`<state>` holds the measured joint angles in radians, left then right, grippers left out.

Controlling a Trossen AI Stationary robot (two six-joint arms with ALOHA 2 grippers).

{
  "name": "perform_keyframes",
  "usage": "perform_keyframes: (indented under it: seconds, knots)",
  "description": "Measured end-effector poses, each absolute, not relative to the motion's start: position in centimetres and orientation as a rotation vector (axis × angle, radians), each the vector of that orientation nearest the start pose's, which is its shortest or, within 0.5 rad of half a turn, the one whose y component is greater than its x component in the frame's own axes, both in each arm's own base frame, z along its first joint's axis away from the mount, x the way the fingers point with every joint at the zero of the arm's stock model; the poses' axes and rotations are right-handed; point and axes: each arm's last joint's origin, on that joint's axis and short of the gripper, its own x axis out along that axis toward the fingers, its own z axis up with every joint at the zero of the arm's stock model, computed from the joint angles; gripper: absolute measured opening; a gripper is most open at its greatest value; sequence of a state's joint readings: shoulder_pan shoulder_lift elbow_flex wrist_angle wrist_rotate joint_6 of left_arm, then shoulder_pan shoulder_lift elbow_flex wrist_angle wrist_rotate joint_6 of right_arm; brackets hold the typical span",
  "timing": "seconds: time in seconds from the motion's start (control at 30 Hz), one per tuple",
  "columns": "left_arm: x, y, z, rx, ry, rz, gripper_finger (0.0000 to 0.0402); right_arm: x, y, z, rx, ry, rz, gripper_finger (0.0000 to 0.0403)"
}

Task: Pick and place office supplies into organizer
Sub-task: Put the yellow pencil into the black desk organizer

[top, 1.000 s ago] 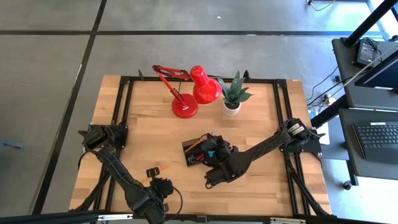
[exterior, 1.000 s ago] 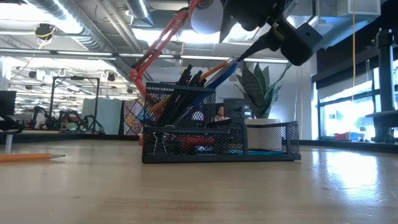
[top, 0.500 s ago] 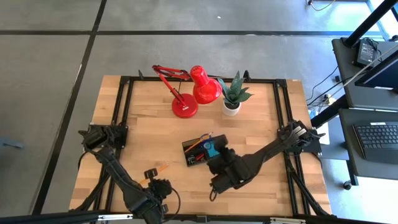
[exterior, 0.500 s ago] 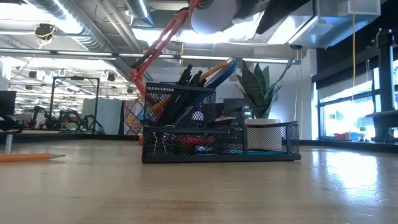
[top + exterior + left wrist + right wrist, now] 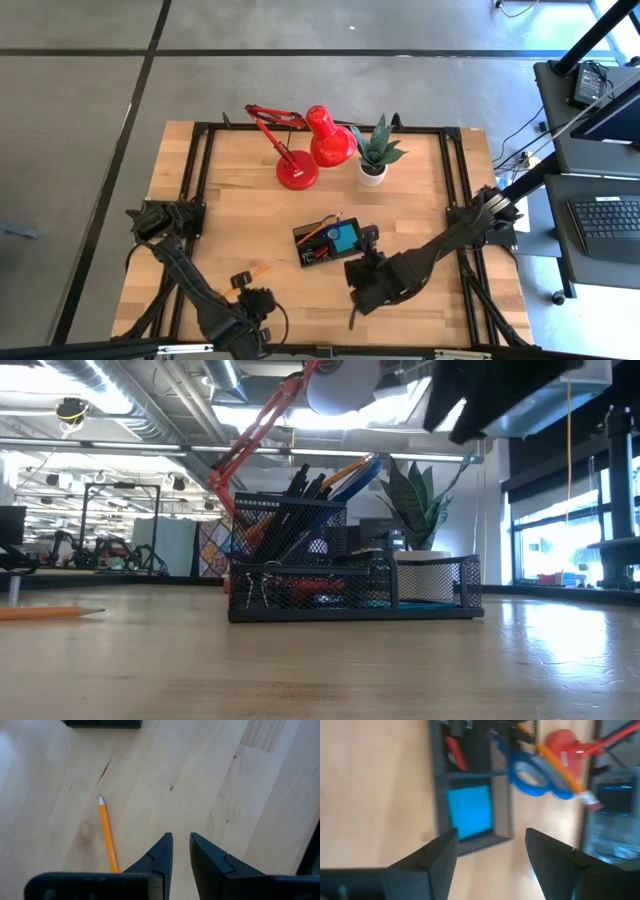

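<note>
Hovering with fingers spread and empty, the right gripper (image 5: 372, 262) sits just off the black wire-mesh organizer (image 5: 326, 241) at its 4 o'clock. Blue-handled scissors (image 5: 536, 776), pencils and a blue square note pad (image 5: 344, 238) fill its compartments. One orange pencil (image 5: 107, 836) lies loose on bare wood beside the near-shut, empty left gripper (image 5: 181, 851).

The right arm reached in from the right edge of the high view toward the lower middle. Its right gripper (image 5: 490, 855) had its two fingers spread wide apart and held nothing. The left arm sat bent at the lower left. The left gripper (image 5: 181, 851) had its fingers almost together, holding nothing.
</note>
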<state>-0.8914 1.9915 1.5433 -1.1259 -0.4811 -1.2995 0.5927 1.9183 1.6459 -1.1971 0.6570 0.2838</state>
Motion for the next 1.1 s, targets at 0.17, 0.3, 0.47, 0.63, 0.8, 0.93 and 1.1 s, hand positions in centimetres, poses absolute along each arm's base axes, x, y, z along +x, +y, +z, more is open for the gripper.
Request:
perform_keyframes:
  seconds: [0.17,0.3,0.47,0.63,0.8,0.93,1.1]
  knots:
    - [24.4,-28.4,19.9,-0.134,1.115,0.46,0.0059,29.5,18.1,25.1,-0.44,0.992,-0.155,0.0233]
    - [24.4,-28.4,19.9,-0.191,1.102,0.498,0.0059,27.2,17.4,25.0,-0.337,0.838,-0.107,0.0233]
    - [25.1,-27.2,19.8,-0.261,1.145,0.59,0.0059,24.4,15.9,23.1,-0.228,0.689,-0.071,0.0233]
    - [25.3,-25.2,19.7,-0.327,1.338,0.737,0.0063,22.3,14.4,20.4,-0.167,0.61,-0.061,0.0233]
    - [24.9,-25.2,18.6,-0.404,1.511,0.708,0.0092,21.1,13.5,18.7,-0.139,0.574,-0.056,0.0233]
    - [24.4,-25.6,18.1,-0.471,1.568,0.718,0.0123,20.7,13.1,18.3,-0.143,0.573,-0.055,0.0233]
    - [23.4,-26.4,18.1,-0.478,1.571,0.743,0.0152,20.7,13.1,18.4,-0.159,0.559,-0.045,0.0233]
